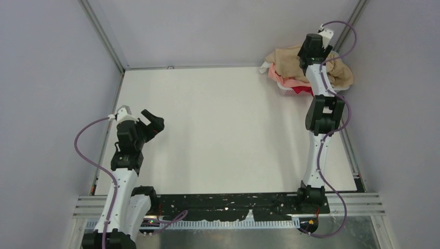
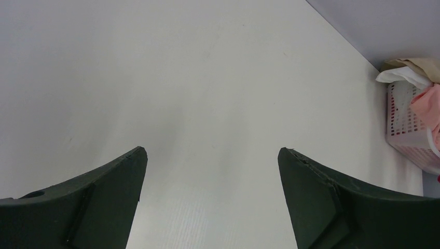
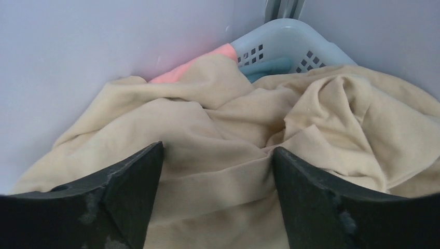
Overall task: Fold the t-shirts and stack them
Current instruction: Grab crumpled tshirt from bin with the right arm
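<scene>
Right gripper (image 3: 218, 155) hung jaws wide, empty, over tan t-shirt (image 3: 207, 119) heaped in basket (image 3: 290, 41), upper right; left gripper (image 2: 212, 153) gaped empty above table (image 2: 207, 78), lower left

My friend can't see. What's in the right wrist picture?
A crumpled tan-beige t-shirt fills the picture, heaped in a slotted plastic basket against a grey wall. A salmon-pink shirt and grey-blue cloth peek out behind it. The right claw hangs open over it.
</scene>
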Controlling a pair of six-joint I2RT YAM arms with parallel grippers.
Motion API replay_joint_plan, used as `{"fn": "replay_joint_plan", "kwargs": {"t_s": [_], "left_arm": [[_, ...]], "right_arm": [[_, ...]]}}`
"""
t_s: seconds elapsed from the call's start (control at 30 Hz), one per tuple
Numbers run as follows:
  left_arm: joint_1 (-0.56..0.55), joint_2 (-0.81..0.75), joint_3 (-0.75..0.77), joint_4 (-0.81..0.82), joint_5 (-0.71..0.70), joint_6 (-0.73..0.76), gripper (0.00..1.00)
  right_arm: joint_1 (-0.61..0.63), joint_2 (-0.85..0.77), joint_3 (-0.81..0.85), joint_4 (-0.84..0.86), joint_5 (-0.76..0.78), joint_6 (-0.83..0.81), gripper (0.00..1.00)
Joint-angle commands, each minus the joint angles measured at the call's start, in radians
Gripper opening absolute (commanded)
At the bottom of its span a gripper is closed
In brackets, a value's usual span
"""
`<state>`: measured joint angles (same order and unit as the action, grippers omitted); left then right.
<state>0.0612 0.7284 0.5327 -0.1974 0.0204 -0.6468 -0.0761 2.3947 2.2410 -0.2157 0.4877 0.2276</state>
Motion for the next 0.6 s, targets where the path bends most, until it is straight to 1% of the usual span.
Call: {"fn": "replay_joint_plan", "kwargs": {"t_s": [0.0,0.03,0.07,0.1,0.13,0.17,0.23,0.33,0.4,0.47,0.57], "left_arm": [[0.002,0.007,0.037,0.049,-0.005,0.002,0.99],[0.002,0.005,0.039,0.048,-0.004,0.002,0.99],[0.003,0.005,0.04,0.049,-0.002,0.003,0.99],[0.003,0.004,0.037,0.05,-0.001,0.003,0.99],[0.003,0.003,0.037,0.048,-0.002,0.002,0.99],[0.003,0.003,0.038,0.046,-0.004,0.002,0.99],[0.003,0.004,0.036,0.046,-0.002,0.003,0.99],[0.002,0.006,0.045,0.042,0.012,0.003,0.99],[0.002,0.005,0.044,0.041,0.024,0.006,0.99],[0.004,-0.001,0.041,0.036,0.031,0.011,0.99],[0.003,-0.016,0.028,0.028,0.03,0.012,0.99]], "right_arm": [[0.007,-0.023,0.024,0.099,-0.008,0.022,0.63],[0.007,-0.045,-0.008,0.114,-0.009,0.024,0.49],[0.008,-0.068,-0.021,0.14,-0.01,0.022,0.43],[0.007,-0.077,-0.03,0.149,-0.009,0.017,0.3],[0.007,-0.093,-0.029,0.154,-0.005,0.003,0.25],[0.007,-0.101,-0.019,0.155,-0.003,-0.006,0.12],[0.007,-0.122,0.01,0.145,0.007,-0.033,0.07],[0.007,-0.173,0.058,0.137,0.005,-0.075,0.06],[0.007,-0.221,0.07,0.149,-0.025,-0.086,0.06],[0.012,-0.282,0.074,0.156,-0.09,-0.076,0.06],[0.035,-0.41,0.059,0.176,-0.175,-0.066,0.06]]}}
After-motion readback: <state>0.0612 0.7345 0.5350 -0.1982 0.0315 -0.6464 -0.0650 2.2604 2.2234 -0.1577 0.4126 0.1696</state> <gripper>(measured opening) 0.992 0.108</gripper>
